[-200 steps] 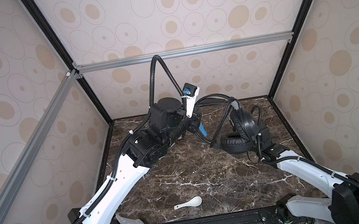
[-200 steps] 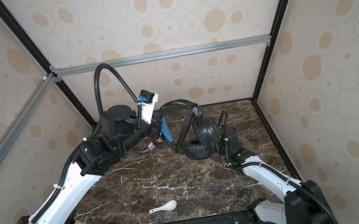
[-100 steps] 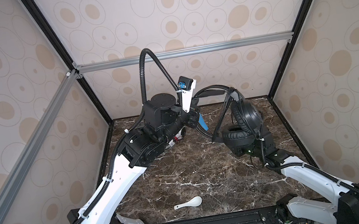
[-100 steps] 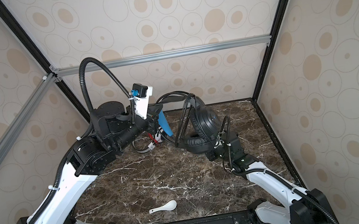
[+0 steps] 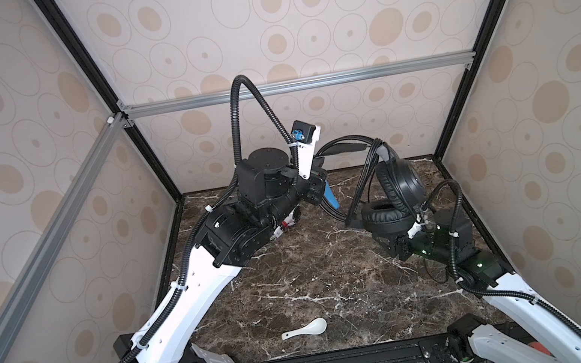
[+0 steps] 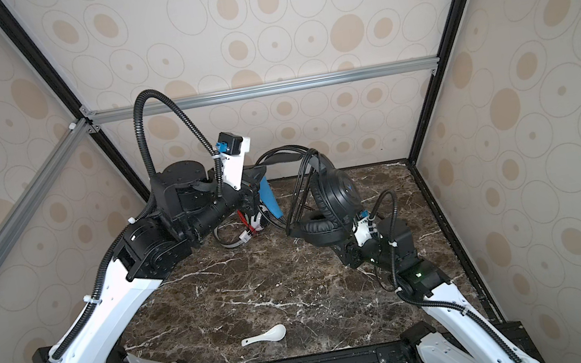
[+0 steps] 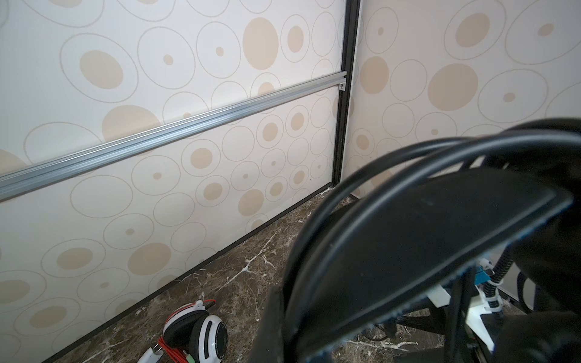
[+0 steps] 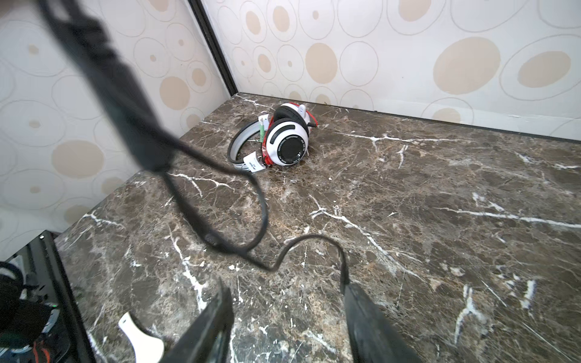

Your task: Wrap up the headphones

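— Your right gripper has just spread its jaws and let go. The black cord hangs slack ahead of it, its end at one fingertip.
— And the left?
— Your left gripper stays clenched on the black headset, just beside the band. You'll likely need to regrasp that tail. The white headset lies well beyond.

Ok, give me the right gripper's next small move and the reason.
Probably close the right gripper on the black cord near its end: the jaws stand apart, the cord meets one finger, and its slack loops across the table, not yet wrapped.
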Controlling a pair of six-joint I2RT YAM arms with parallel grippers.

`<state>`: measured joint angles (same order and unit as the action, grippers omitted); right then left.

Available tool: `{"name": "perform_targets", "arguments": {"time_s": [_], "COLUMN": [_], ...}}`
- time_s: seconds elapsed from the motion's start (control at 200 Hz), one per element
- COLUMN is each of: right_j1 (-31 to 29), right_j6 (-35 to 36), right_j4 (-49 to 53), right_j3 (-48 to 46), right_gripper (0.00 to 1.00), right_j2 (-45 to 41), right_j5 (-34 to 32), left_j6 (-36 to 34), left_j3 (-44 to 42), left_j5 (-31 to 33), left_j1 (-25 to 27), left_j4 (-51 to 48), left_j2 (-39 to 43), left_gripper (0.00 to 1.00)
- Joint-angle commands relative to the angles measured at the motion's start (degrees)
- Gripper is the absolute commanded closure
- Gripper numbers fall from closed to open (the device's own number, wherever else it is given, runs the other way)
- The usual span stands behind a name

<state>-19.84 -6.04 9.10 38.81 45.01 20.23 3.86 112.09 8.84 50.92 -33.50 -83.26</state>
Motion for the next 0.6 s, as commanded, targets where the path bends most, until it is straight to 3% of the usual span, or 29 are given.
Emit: {"name": "perform_targets", "arguments": {"time_s": [0.0, 0.595], "right_j1": [0.4, 0.4], "right_j6": [1.9, 1.2], "right_j4": [2.6, -6.3], "right_j3": [3.6, 16.4], "right_gripper": [0.41, 0.44], "right_j2": [0.5, 11.4], "right_j5": [4.2, 4.4], "left_j6": [2.6, 3.2], "left_j3": [3.9, 4.1], "left_j5": [-0.9, -1.4], "left_j1": [0.5, 0.5], "left_j4": [4.4, 4.1], "left_j2": [0.1, 0.0], "left_gripper": [1.0, 1.0]}}
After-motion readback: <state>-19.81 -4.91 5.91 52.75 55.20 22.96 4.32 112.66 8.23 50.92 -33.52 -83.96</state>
